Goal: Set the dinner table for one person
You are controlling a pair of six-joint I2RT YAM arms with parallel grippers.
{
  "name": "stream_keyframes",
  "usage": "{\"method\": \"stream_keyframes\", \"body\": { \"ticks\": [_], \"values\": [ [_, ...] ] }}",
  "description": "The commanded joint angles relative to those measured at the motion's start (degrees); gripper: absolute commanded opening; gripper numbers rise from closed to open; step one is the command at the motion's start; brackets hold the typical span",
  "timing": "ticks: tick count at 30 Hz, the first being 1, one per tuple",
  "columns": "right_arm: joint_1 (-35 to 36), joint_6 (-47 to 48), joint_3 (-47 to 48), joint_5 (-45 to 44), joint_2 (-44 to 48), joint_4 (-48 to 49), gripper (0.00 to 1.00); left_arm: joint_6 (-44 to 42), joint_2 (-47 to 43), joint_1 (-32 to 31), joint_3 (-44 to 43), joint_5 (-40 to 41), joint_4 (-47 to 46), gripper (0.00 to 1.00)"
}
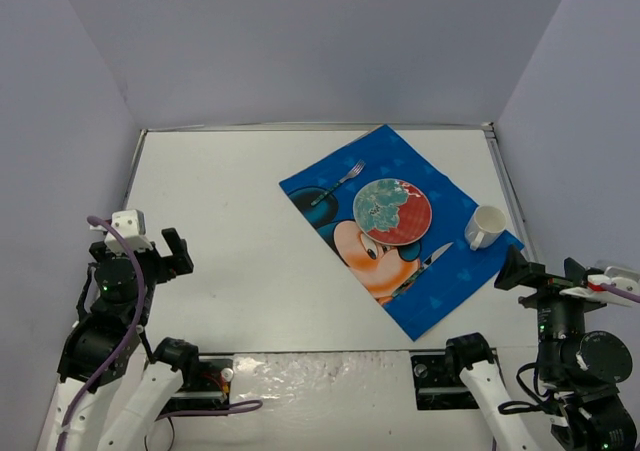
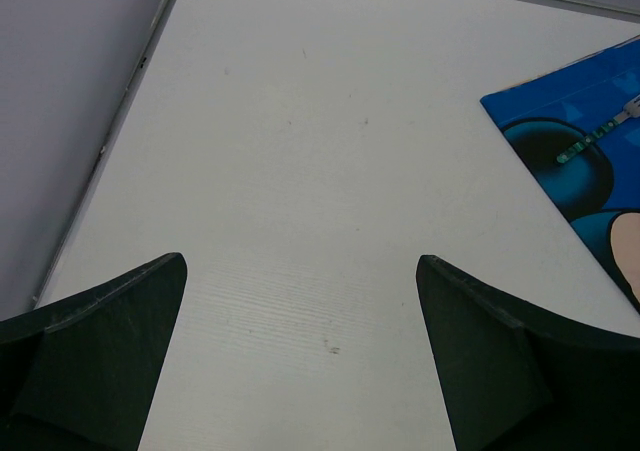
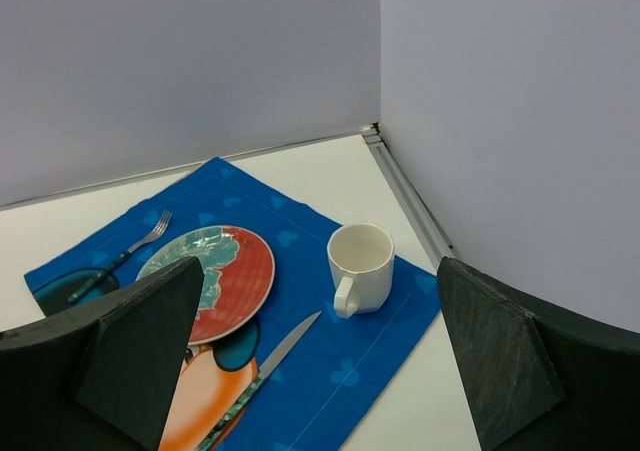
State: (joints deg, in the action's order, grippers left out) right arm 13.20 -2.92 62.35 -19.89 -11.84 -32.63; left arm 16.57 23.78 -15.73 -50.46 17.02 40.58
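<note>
A plate (image 1: 392,211), fork (image 1: 338,183), knife (image 1: 434,257) and cup (image 1: 485,227) are laid on the placemat (image 1: 425,306). Both pairs of jaws are held wide.

Flat white dinner table (image 1: 240,261), lavender-walled

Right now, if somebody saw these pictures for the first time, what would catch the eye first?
The bright blue placemat with a cartoon mouse stands out most; it lies askew on the right half of the white table. In its middle sits a red and teal plate, with a fork on the plate's far left side and a knife on its near side. A white mug stands at the right corner of the placemat.
</note>
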Motion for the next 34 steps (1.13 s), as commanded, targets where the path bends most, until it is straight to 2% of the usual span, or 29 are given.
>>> {"method": "stream_keyframes", "body": {
  "ticks": [1,34],
  "values": [
    [0.33,0.36,-0.02,-2.39,0.18,3.02,1.00,-1.18,1.11,0.17,-0.49,1.10,-2.45,0.97],
    [0.33,0.66,2.40,-2.99,-0.96,0.20,1.00,-1.49,4.23,0.17,-1.25,1.59,-4.78,0.97]
  ]
}}
